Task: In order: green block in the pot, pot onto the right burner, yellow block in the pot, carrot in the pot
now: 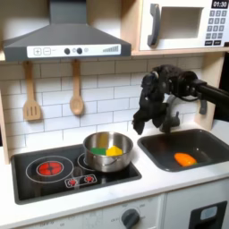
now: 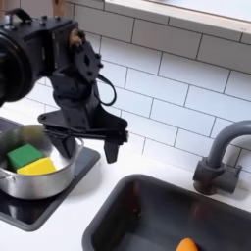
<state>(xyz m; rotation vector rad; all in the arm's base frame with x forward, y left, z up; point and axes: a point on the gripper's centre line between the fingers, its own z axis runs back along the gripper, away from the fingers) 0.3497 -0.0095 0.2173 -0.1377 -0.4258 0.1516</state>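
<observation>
My black gripper (image 1: 141, 128) hangs in the air with its fingers spread wide apart and nothing between them. In the first exterior view it sits above the white counter strip, between the stove and the basin. In the second exterior view my gripper (image 2: 83, 140) hovers just past the pot's right rim, one fingertip (image 2: 110, 152) pointing down over the white counter (image 2: 103, 196).

The shiny round silver metal pot (image 1: 108, 152) stands on the right burner of the black toy cooktop (image 1: 40, 179) in the first exterior view, to the right of the red-ringed burner (image 1: 48, 167). Inside it lie the small dark green cube (image 2: 24, 155) and the small bright yellow cube (image 2: 37, 168), touching, the green one farther back and to the second exterior view's left. In the first exterior view both show as a green patch (image 1: 99, 151) and a yellow patch (image 1: 114, 151) in the pot's bowl.

The small orange oval toy carrot (image 1: 184, 159) lies on the floor of the dark grey rectangular basin (image 1: 156, 150), well apart from the pot. In the second exterior view the carrot (image 2: 186, 244) peeks at the bottom edge inside the basin (image 2: 127, 211), with the dark curved faucet (image 2: 221, 157) standing at the far right rim.

Two wooden utensils (image 1: 32, 94) hang on the white tiled wall under the grey range hood (image 1: 63, 40) at the far left.
</observation>
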